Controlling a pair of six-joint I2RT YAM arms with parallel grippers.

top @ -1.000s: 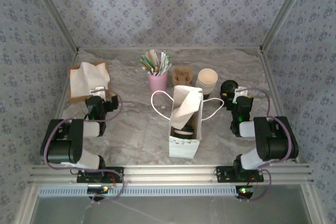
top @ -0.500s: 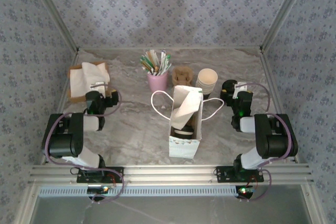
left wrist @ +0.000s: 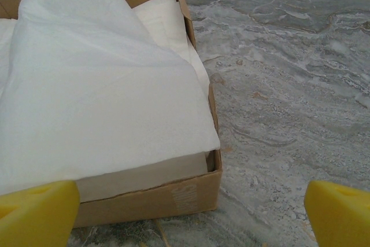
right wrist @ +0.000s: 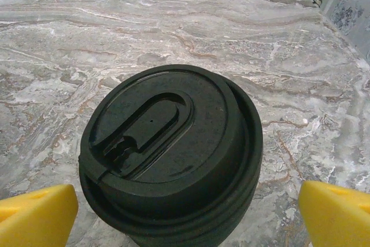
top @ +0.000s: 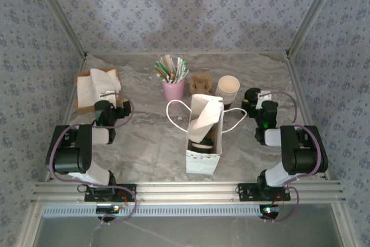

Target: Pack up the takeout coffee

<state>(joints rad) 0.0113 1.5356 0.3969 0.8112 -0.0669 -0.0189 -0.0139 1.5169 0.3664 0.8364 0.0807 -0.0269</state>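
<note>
A white paper bag (top: 203, 157) with looped handles stands open at mid-table. In its mouth a dark round lid with a pale rim shows, apparently the takeout coffee (top: 202, 145), half covered by a white napkin (top: 203, 117). My left gripper (top: 107, 98) is open at the napkin box (left wrist: 144, 201), with its yellow fingertips (left wrist: 37, 212) wide apart and nothing between them. My right gripper (top: 258, 100) is open, and its yellow fingertips (right wrist: 338, 215) stand either side of a stack of black lids (right wrist: 167, 148) without touching it.
At the back stand a pink holder (top: 173, 89) of straws and stirrers, a brown pulp carrier (top: 200, 82) and a stack of lidless cream cups (top: 228, 89). The napkin box (top: 92, 88) sits far left. Walls enclose the marble table (top: 144, 137) on three sides.
Both wrists shifted slightly toward the far side a second ago and have stood still since. The bag and its contents have not moved.
</note>
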